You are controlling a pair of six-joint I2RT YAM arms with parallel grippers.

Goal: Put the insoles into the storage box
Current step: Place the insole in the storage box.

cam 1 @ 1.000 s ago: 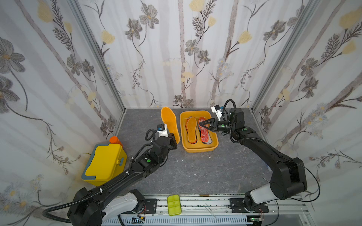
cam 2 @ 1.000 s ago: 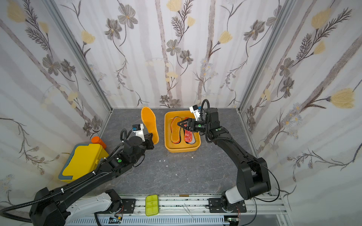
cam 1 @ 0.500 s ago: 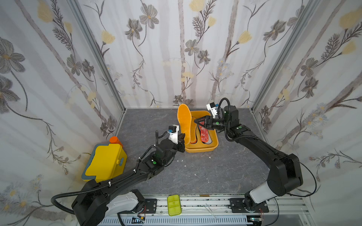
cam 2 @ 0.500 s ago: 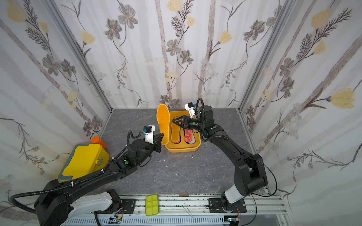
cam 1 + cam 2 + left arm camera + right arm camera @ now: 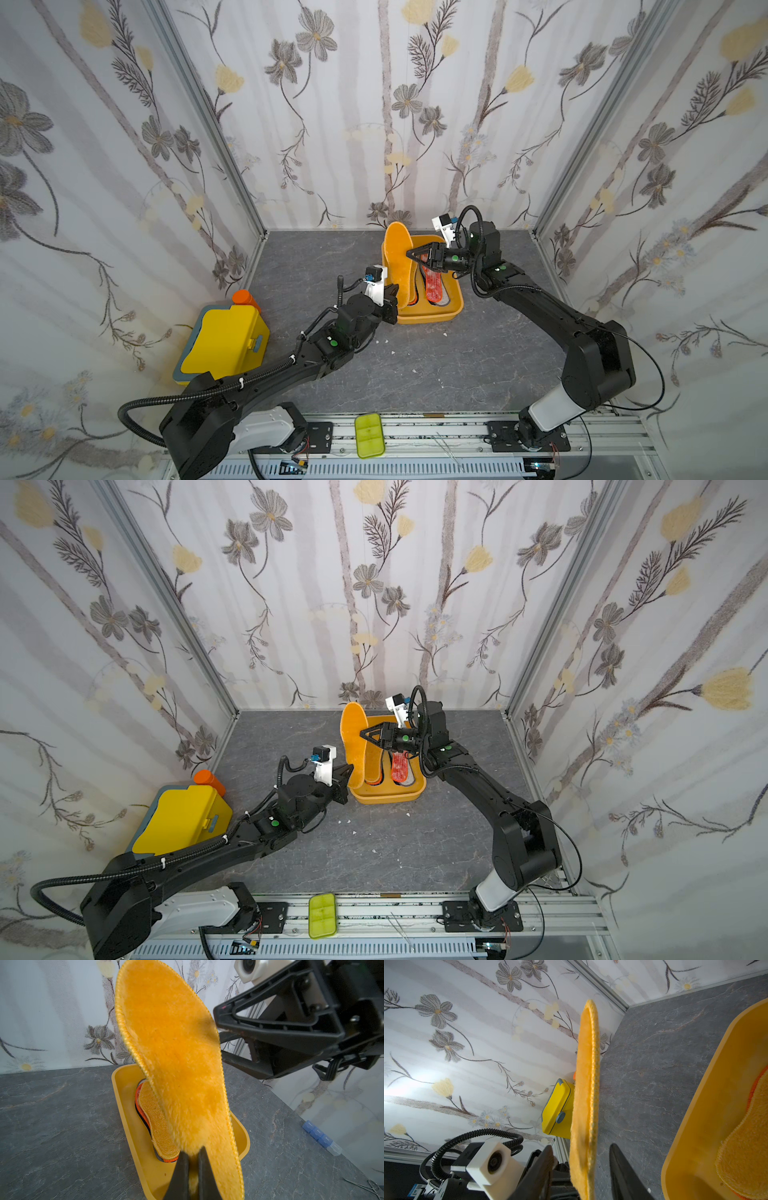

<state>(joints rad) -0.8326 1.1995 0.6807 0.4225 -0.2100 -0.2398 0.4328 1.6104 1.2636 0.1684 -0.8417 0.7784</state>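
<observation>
My left gripper is shut on the heel of an orange-yellow insole, holding it upright over the left edge of the storage box. My right gripper is open, with one finger on each side of that insole at mid-height and a gap showing on both sides. Inside the box lies another orange-yellow insole on a stack with orange and dark edges. A red speckled insole lies in the right half. Both top views show the two grippers meeting at the box.
A yellow lidded box with an orange cap behind it stands at the left. A lime-green tray sits on the front rail. A blue pill strip and tweezers lie right of the storage box. Walls enclose three sides.
My left gripper carried the upright insole rightward from beside the box to over its left edge. My right gripper moved left to meet it and its jaws narrowed around the insole.
</observation>
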